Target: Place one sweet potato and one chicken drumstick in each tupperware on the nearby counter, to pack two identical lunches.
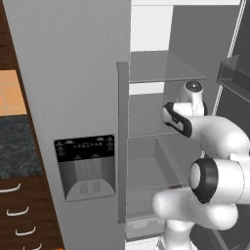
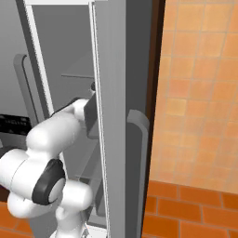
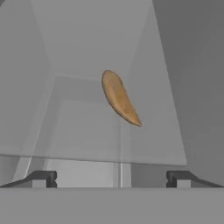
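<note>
Sweet potato on a fridge shelf, ahead of the open end effector.

The sweet potato [image 3: 119, 98] lies on a clear shelf [image 3: 87, 127] inside the fridge [image 1: 73, 73]. The end effector [image 3: 112, 178] is in front of it, not touching, its fingers [image 3: 41, 178] spread wide and holding nothing.

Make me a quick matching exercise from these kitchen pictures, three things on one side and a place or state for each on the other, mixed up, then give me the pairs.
Things:
1. sweet potato
2. gripper
3. fridge door

Places or states:
A. swung open, with a curved handle
B. lying on a clear shelf inside the fridge
C. open, fingertips wide apart, holding nothing

Pairs: 1-B, 2-C, 3-A
</note>
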Motion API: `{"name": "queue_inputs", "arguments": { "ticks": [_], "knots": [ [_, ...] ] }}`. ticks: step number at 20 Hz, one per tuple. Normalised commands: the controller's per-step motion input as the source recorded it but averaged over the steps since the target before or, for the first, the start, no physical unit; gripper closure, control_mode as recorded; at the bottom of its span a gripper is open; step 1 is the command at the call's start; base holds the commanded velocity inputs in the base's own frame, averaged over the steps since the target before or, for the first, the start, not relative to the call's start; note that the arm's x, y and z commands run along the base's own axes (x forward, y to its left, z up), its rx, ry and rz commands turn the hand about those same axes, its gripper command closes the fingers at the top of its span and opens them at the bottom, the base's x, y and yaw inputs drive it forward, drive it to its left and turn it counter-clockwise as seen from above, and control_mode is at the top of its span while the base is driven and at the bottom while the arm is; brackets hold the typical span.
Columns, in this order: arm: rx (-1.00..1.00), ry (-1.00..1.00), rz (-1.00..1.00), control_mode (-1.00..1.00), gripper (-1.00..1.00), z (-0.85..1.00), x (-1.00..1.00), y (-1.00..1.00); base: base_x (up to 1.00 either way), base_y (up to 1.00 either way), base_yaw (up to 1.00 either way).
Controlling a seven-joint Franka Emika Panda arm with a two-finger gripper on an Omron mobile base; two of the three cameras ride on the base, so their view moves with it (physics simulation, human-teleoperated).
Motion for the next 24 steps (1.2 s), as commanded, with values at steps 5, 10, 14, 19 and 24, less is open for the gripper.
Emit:
{"name": "queue_inputs", "arguments": {
  "ticks": [5, 10, 14, 19, 24],
  "knots": [
    [0.00, 0.00, 0.02, -1.00, -1.00, -0.47, 0.60, -0.08, 0.00, 0.00, 0.00],
    [0.00, 0.06, 0.01, -1.00, -1.00, -0.24, 0.73, -0.08, 0.00, 0.00, 0.00],
    [0.00, 0.05, 0.02, -1.00, -1.00, -0.19, 0.59, -0.20, 0.00, 0.00, 0.00],
    [0.00, 0.01, 0.06, -1.00, -1.00, -0.40, 0.50, -0.11, 0.00, 0.00, 0.00],
    [0.00, 0.00, 0.05, -1.00, -1.00, -0.48, 0.22, -0.05, 0.00, 0.00, 0.00]
  ]
}}
